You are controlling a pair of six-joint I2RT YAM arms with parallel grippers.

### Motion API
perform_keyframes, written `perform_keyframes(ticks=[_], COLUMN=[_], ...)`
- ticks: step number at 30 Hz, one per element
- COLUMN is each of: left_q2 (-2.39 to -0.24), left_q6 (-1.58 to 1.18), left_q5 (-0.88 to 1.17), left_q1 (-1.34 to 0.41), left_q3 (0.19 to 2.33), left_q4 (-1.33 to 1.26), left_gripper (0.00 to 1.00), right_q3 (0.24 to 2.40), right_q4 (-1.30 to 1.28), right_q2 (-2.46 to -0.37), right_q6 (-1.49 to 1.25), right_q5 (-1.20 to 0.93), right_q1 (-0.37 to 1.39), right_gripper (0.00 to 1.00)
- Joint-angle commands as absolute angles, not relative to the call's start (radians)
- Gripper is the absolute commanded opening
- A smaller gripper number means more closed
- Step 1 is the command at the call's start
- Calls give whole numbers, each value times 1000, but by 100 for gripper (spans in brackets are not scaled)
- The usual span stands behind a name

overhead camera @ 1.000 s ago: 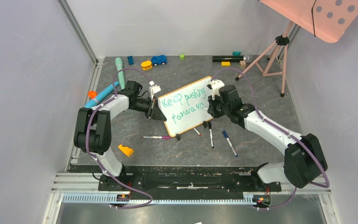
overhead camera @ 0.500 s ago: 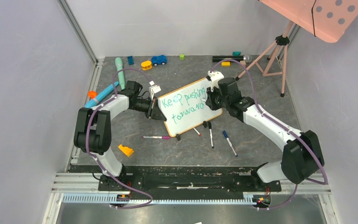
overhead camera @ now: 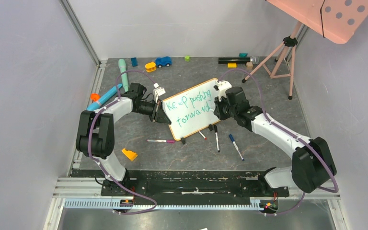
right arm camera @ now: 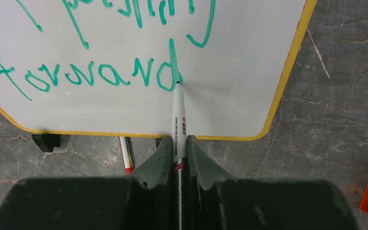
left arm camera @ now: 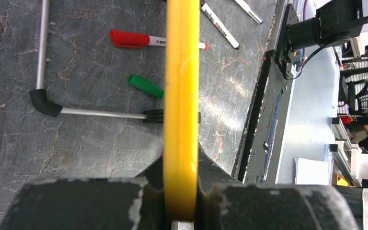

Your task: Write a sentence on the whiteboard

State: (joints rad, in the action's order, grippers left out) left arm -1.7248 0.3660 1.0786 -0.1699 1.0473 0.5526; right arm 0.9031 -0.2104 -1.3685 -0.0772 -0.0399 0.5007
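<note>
The whiteboard (overhead camera: 199, 125), white with an orange-yellow frame, stands tilted at the table's middle. The sentence (overhead camera: 189, 109) is written on it in green: "Keep pushing" above "forward" (right arm camera: 90, 74). My left gripper (overhead camera: 162, 116) is shut on the board's left edge; in the left wrist view the yellow frame (left arm camera: 182, 86) runs straight down between my jaws (left arm camera: 182, 160). My right gripper (overhead camera: 218, 109) is shut on a white marker (right arm camera: 179, 117). The marker's tip rests on the board at the foot of the last "d". The gripper (right arm camera: 177, 143) hangs just off the board's lower edge (right arm camera: 124, 133).
Loose markers lie in front of the board: a pink one (overhead camera: 161, 141), a black one (overhead camera: 216, 138), a blue one (overhead camera: 235, 146). A green cap (left arm camera: 145, 86) and a red marker (left arm camera: 143, 40) are beside the board's clip foot. Orange block (overhead camera: 129, 154) near left. Tripod (overhead camera: 280, 52) and toys (overhead camera: 163, 61) at the back.
My right gripper went up the board with the marker and came back down; the tall stem of the final "d" is now there. The left gripper and the board stayed put.
</note>
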Motion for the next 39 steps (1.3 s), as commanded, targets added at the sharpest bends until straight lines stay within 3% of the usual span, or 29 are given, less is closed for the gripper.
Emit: perform_keyframes(ticks=[1, 16, 17, 23, 28, 29, 30, 39], left_q2=[-1748, -1746, -1742, -1735, -1718, -1706, -1697, -1605], left_q6=[456, 434, 414, 345, 347, 350, 357, 341], left_q5=[960, 918, 910, 926, 925, 923, 915, 884], left_q1=[-219, -219, -218, -218, -218, -218, -218, -175], left_q3=[1002, 1006, 1008, 1003, 1008, 1007, 1006, 1006], left_q4=[649, 649, 642, 610, 610, 611, 614, 634], left_gripper=[2, 2, 4, 44, 55, 59, 71, 78], right_q3=[865, 868, 860, 855, 862, 864, 866, 918], right_q4=[-180, -235, -231, -216, -218, -219, -219, -241], right_q2=[-1353, -1226, -1209, -1178, -1170, -1167, -1163, -1130], right_q6=[-64, -73, -81, -101, -100, -100, -97, -74], right_q5=[-8, -35, -40, -50, -47, -46, -43, -22], right_q1=[495, 493, 492, 494, 492, 492, 492, 492], right_gripper=[0, 0, 0, 0, 0, 0, 0, 0])
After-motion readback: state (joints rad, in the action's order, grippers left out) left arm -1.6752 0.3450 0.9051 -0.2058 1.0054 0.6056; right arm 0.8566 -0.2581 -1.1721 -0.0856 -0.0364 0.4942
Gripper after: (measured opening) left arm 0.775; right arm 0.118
